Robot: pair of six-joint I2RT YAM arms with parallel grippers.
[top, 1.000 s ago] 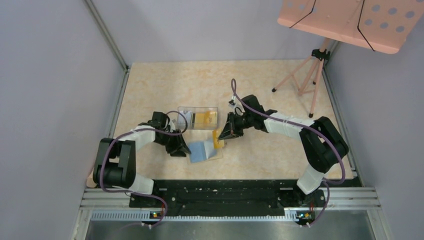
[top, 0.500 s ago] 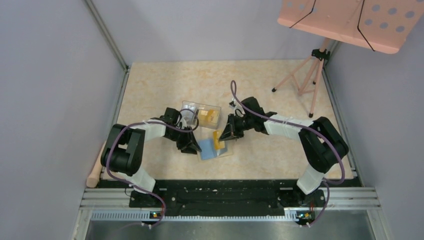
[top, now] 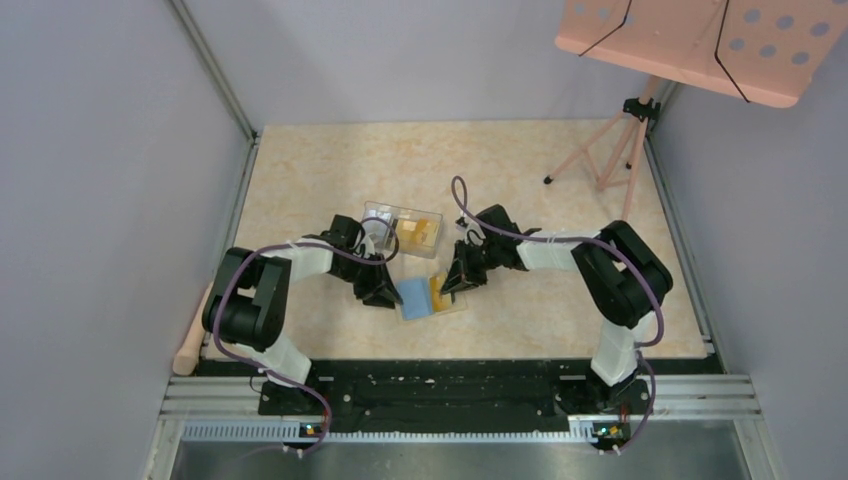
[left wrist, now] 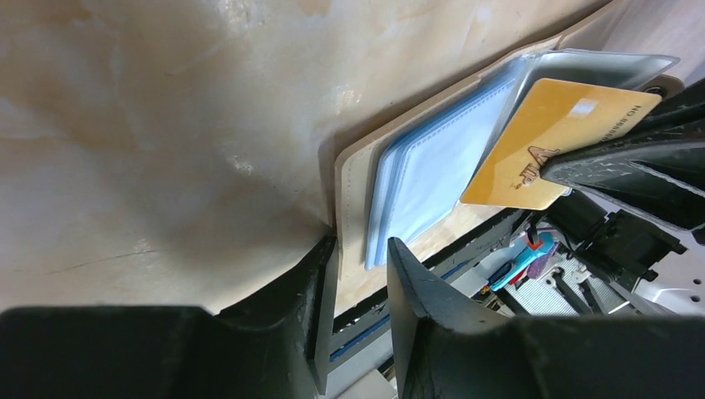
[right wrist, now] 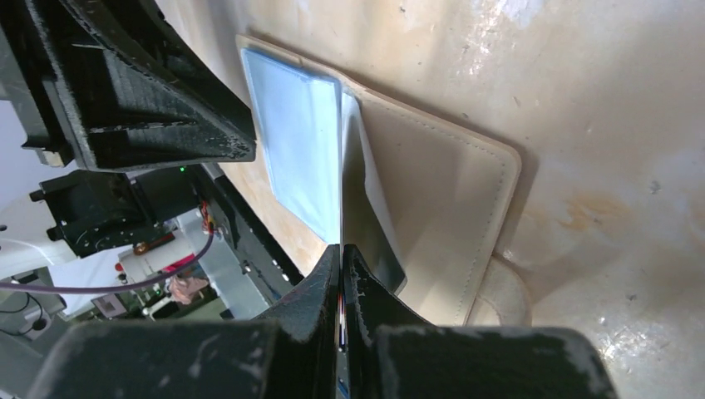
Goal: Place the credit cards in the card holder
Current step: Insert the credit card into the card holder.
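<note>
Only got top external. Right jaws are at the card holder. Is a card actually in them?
Observer: Yes, the right jaws are shut on a gold credit card. The right wrist view shows it edge-on between them.
Operator: Seated in a pocket?
Observer: No. In the left wrist view most of its face shows uncovered, one corner over the blue pockets.
Operator: Holder restrained?
Observer: The left jaws are partly open around one edge of the card holder.
</note>
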